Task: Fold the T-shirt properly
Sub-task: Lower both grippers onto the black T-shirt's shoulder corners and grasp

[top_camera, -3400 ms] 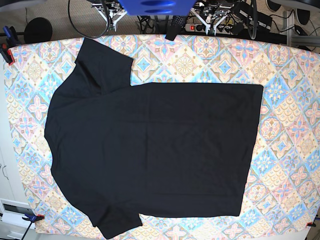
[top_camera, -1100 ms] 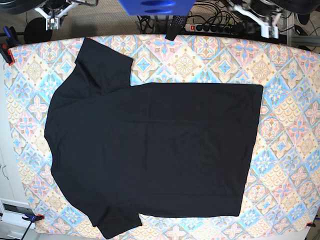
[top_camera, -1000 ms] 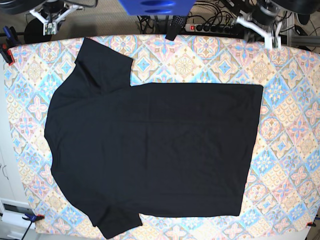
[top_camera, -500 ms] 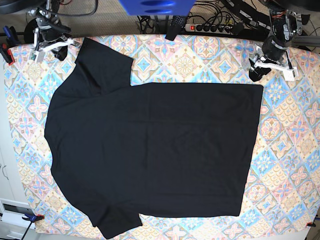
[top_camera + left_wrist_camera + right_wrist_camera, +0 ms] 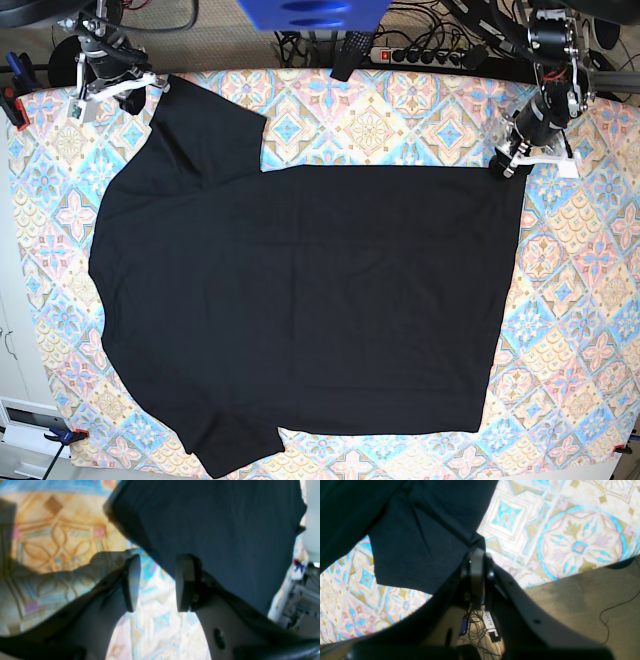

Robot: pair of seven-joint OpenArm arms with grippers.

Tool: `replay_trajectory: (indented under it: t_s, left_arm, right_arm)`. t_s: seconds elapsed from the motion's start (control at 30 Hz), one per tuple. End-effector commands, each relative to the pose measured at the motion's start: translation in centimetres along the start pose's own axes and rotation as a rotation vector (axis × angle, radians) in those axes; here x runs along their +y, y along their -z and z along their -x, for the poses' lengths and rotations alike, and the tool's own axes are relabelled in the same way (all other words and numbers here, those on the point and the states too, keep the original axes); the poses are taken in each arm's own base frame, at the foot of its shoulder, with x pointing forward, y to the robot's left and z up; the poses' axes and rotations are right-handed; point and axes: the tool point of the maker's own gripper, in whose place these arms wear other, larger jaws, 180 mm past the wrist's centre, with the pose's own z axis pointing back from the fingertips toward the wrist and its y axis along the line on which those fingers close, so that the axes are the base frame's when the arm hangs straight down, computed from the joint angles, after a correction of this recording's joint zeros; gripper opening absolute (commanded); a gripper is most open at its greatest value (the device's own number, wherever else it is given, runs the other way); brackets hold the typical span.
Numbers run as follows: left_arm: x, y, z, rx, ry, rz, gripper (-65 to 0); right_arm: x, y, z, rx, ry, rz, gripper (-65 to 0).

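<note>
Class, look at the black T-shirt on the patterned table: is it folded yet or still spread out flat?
Spread flat. In the base view the T-shirt lies open in a single layer on the table, both sleeves out and no edge turned over.

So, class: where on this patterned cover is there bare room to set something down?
The widest bare patch lies right of the T-shirt hem, to the patterned cover's edge. A narrower strip runs along the top between the sleeve and the left pincer. The corners near the right pincer and the left pincer are crowded.
</note>
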Motion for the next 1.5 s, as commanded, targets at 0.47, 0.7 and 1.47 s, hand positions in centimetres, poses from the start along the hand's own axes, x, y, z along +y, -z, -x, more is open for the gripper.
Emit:
replay_trajectory:
  t_s: [0.47, 0.7, 1.47]
  left_arm:
    - [-2.2, 3.0, -0.1, 0.013, -0.075, 0.052, -50.7]
    - [-2.2, 2.8, 0.3, 0.034, -0.055, 0.070, -65.0]
    - [-1.1, 2.4, 1.2, 0.049, -0.062, 0.048, -65.0]
  right_arm:
    - [-0.1, -0.3, -0.6, -0.021, -0.005, -0.004, -61.3]
    - [0.9, 0.9, -3.1, -0.083, -0.001, -0.027, -41.3]
    - [-0.5, 4.6, 5.7, 0.221, 0.075, 0.008, -35.0]
